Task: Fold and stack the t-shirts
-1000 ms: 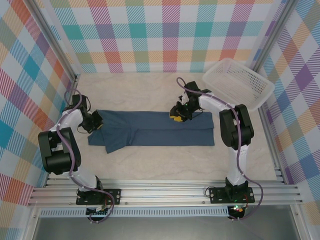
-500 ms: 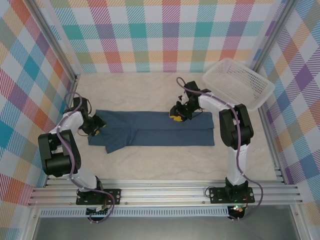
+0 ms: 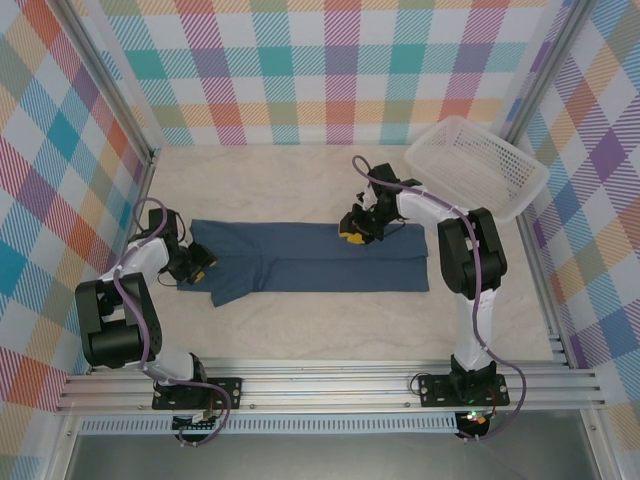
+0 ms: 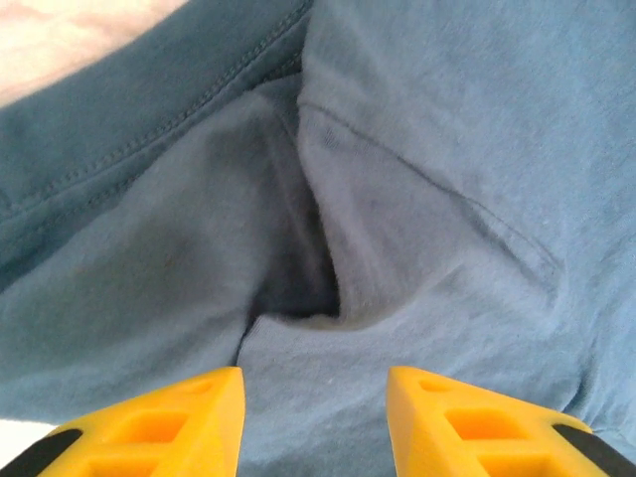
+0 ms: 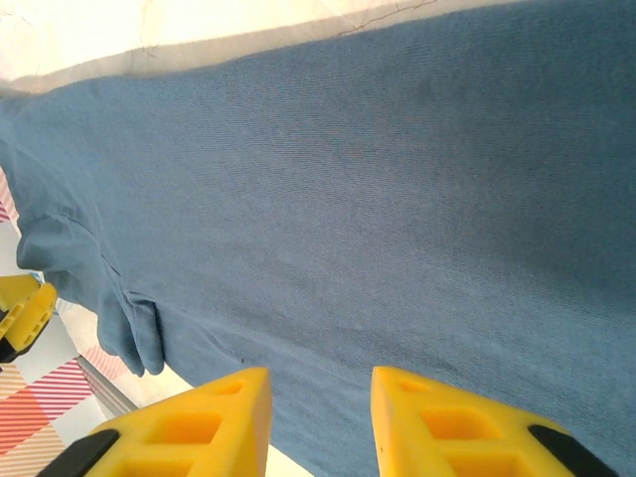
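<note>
The dark navy t-shirt (image 3: 310, 258) lies folded lengthwise into a long strip across the table, with a sleeve flap sticking out at its near left. My left gripper (image 3: 198, 262) sits low over the strip's left end. In the left wrist view its jaws (image 4: 314, 378) stand open, with wrinkled t-shirt cloth (image 4: 417, 179) beneath them and nothing pinched. My right gripper (image 3: 351, 234) hovers at the strip's far edge, right of centre. Its jaws (image 5: 320, 378) are also open over flat t-shirt cloth (image 5: 397, 199).
A white mesh basket (image 3: 478, 165) stands tilted in the back right corner. Checked walls and metal posts close in the pale table (image 3: 300, 330) on three sides. The arm bases stand on rails at the near edge.
My left gripper has opened, let go of the t-shirt's left end and slid slightly toward the near edge. The right arm has stayed put.
</note>
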Controlling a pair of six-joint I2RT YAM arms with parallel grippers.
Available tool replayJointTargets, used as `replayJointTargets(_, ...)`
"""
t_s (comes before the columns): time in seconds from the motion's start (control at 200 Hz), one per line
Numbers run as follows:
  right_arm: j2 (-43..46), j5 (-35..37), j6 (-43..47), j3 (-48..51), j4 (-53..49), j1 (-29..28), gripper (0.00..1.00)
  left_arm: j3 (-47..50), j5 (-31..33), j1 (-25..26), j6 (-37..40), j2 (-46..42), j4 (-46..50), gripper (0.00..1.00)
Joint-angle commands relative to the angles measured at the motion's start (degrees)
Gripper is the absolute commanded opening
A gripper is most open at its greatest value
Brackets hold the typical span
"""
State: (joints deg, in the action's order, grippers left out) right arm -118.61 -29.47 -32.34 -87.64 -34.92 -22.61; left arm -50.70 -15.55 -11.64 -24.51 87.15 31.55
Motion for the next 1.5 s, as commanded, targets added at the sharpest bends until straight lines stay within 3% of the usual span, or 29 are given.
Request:
replayJointTargets(0.0,1.3,-1.5,-0.1,0.6,0.2,-0.5,0.32,-1.3,0.4,0.6,3.7,1.7,-1.7,0.4)
replayJointTargets(0.295,1.6,-1.5,-0.2,1.5,0.2,-0.5,0.32,-1.8,0.7,0.9,9.7,3.3,-3.8,0.26)
replayJointTargets(0.415,1.5,-1.6,-0.2,1.3,0.2,-0.6,0.32,-1.7,1.1,1.0,9.7,3.4,-4.7,0.14)
replayJointTargets(0.66,1.1,-1.6,-0.1,0.7,0.0,-0.5,0.32,-3.2,2.1,1.1,8.3,1.8,-2.9,0.0)
replayJointTargets(1.025,0.7,-1.9,-0.2,0.4,0.2,-0.5,0.32,-10.7,3.0,1.0,0.8,2.3,5.5,0.0)
replayJointTargets(1.24,0.6,-1.9,0.1,0.3,0.1,-0.5,0.32,-18.6,2.1,1.0,-3.7,8.1,10.2,0.0)
replayJointTargets(1.495,0.8,-1.9,0.0,0.8,0.2,-0.5,0.32,-28.4,3.2,1.1,-3.6,15.9,18.0,0.0)
